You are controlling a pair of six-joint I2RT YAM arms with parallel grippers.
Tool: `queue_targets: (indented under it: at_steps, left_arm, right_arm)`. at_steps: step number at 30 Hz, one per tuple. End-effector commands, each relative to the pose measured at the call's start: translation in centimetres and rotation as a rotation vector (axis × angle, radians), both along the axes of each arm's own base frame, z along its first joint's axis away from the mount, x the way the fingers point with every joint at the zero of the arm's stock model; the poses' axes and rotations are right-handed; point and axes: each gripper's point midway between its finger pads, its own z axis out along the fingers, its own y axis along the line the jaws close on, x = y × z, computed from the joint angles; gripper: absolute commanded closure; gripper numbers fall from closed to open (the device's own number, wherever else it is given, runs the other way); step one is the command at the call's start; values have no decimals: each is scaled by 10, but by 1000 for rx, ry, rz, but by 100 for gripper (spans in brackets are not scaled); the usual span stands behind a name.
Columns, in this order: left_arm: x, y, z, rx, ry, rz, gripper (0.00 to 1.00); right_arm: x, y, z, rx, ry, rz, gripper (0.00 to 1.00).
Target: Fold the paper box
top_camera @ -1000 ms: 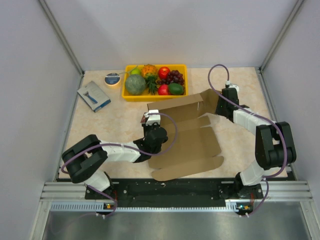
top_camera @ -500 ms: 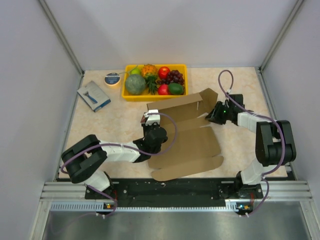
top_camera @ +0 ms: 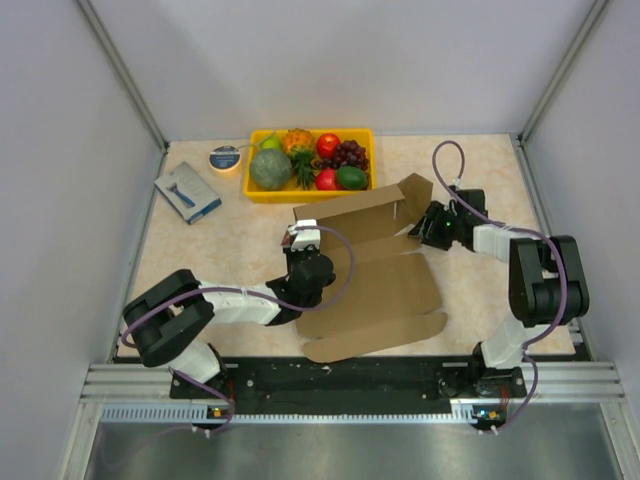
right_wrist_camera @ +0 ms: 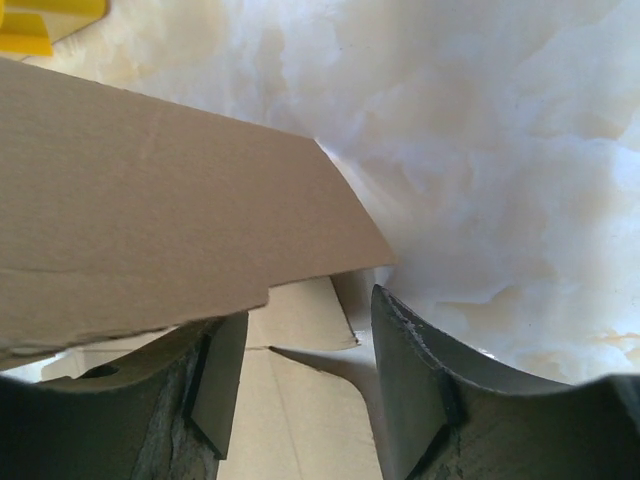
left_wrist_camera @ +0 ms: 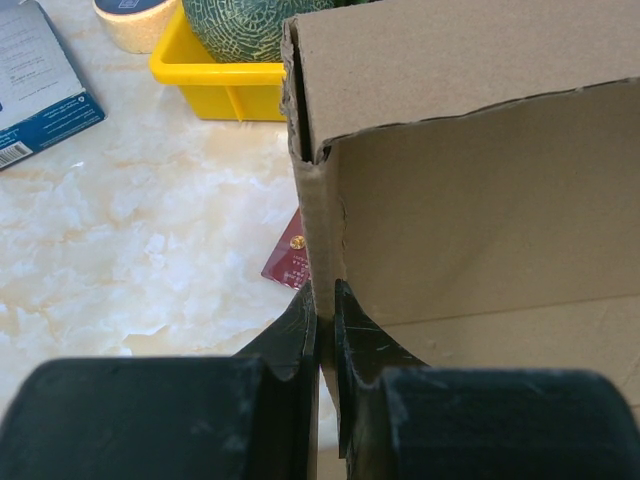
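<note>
Between the 2 fingers of my left gripper (left_wrist_camera: 325,300) stands the corner edge of the paper box (left_wrist_camera: 480,200). My pads are pressed almost together on that thin upright wall, so I have it pinched. Above my fingertips a flap is doubled over the top of the wall. Just beyond my left-hand fingertip a small dark red thing (left_wrist_camera: 287,262) lies at the foot of the wall. Further out on that side are the yellow tray (left_wrist_camera: 215,85) and the blue-and-grey packet (left_wrist_camera: 40,90).

My right gripper (right_wrist_camera: 305,310) has its 2 fingers spread apart and clasps nothing. A raised flap of the box crosses above my left-hand finger, with its corner ending over the gap. I cannot tell whether it touches that finger. Beyond my right-hand finger is the marbled table (right_wrist_camera: 500,150). From above, the rest of the sheet lies flat between my 2 grippers.
</note>
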Motion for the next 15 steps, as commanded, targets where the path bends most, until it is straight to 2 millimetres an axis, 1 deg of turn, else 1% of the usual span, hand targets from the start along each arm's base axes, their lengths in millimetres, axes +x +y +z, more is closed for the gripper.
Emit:
queue_targets:
  at_steps: [1,2,4,5,7,8,9,10,11,12,13,15]
  left_arm:
    - [-2,-1,5,-3,-5,-11,100]
    - [-2,-1,5,-3,-5,-11,100]
    - [-2,0,4,0,-4,-8,100]
    - [-2,-1,3,1,-3,-10,100]
    - [-2,0,4,1,-2,-9,100]
    - [-2,0,4,1,-3,-8,100]
    - [-2,0,3,4,0,-8,100]
    - [-2,0,3,0,-2,-7,100]
    - [-2,0,2,5,0,-5,100]
    - [-2,0,2,2,-1,-4,100]
    - [-2,0,2,4,0,-4,100]
    - [-2,0,2,1,0,-5,100]
  right_arm:
    - [9,5,0,-21,-33,32,48]
    - [8,7,-1,-11,-32,40,47]
    - [9,16,4,9,-56,65,47]
    - [6,19,11,35,-66,65,48]
    - [7,22,25,66,-114,54,54]
    - [2,25,35,100,-123,43,57]
    - [0,28,42,123,-135,46,63]
    - [-1,32,48,145,-148,50,67]
    - [-6,38,51,175,-140,51,69]
    - [-8,42,57,195,-154,60,71]
    - [-8,46,62,215,-168,67,75]
    - [-15,60,67,281,-162,75,79]
